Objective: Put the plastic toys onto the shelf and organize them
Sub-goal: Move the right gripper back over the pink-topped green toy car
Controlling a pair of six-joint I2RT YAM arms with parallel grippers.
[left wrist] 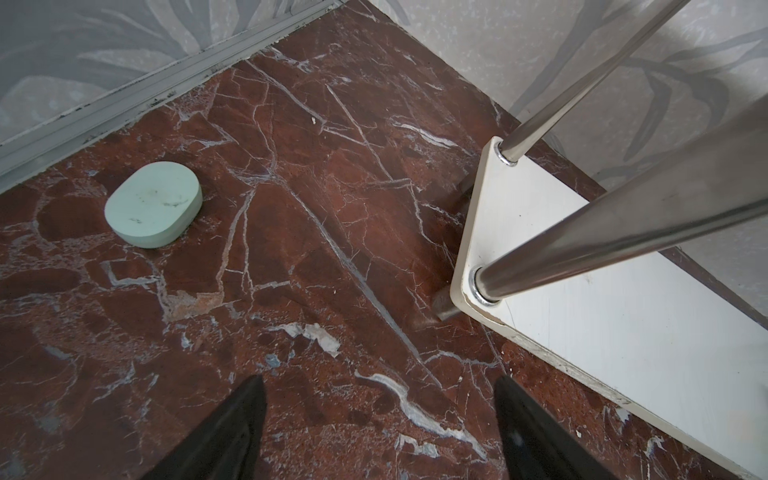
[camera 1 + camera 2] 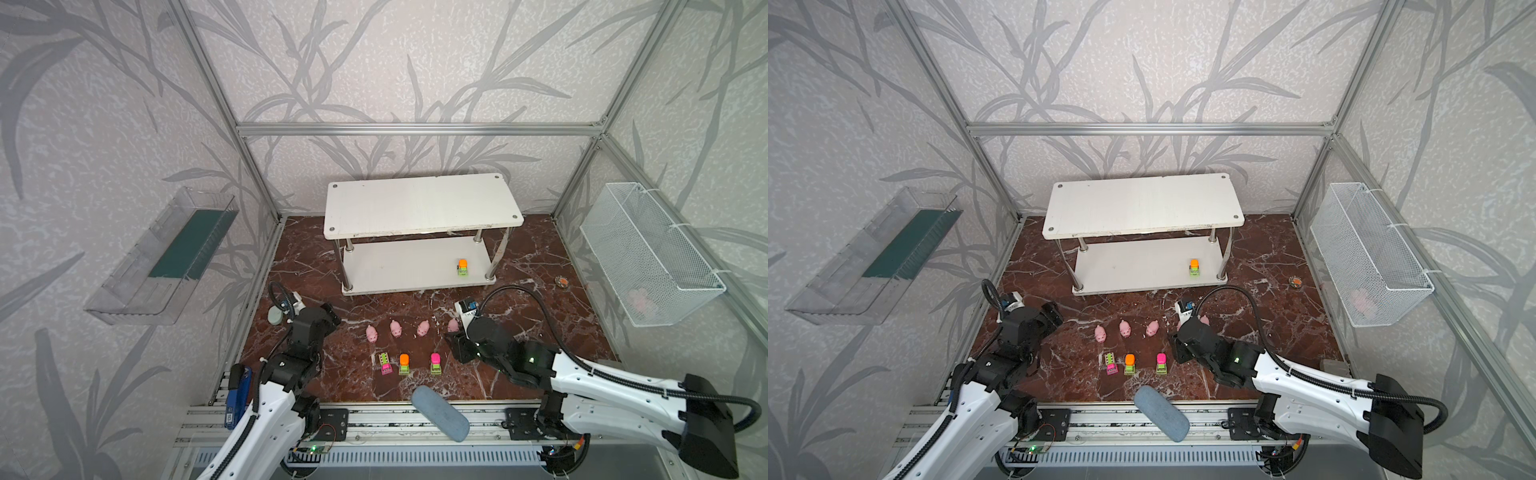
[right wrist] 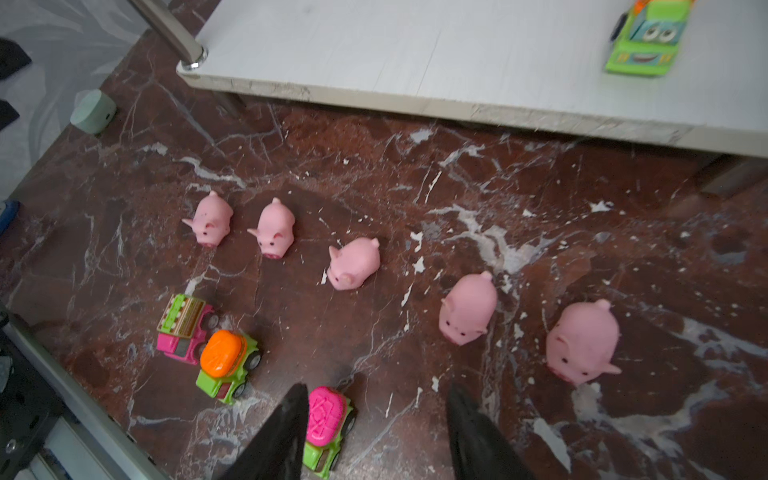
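Note:
The white two-tier shelf (image 2: 419, 203) stands at the back, and one green truck with an orange top (image 2: 462, 267) sits on its lower board. Several pink pigs (image 3: 353, 262) stand in a row on the marble floor. In front of them are three trucks: pink-cabbed (image 2: 385, 363), orange-topped (image 2: 404, 364) and pink-topped (image 2: 435, 363). My right gripper (image 3: 376, 415) is open low over the floor. The pink-topped truck (image 3: 326, 424) lies on the floor below and to the left of its fingers, not gripped. My left gripper (image 1: 380, 415) is open over bare floor by the shelf's left corner (image 1: 478, 266).
A pale-green oval object (image 1: 153, 203) lies near the left wall. A blue-grey oval pad (image 2: 440, 413) rests on the front rail. A clear tray (image 2: 166, 257) hangs on the left wall and a wire-mesh basket (image 2: 648, 253) on the right wall.

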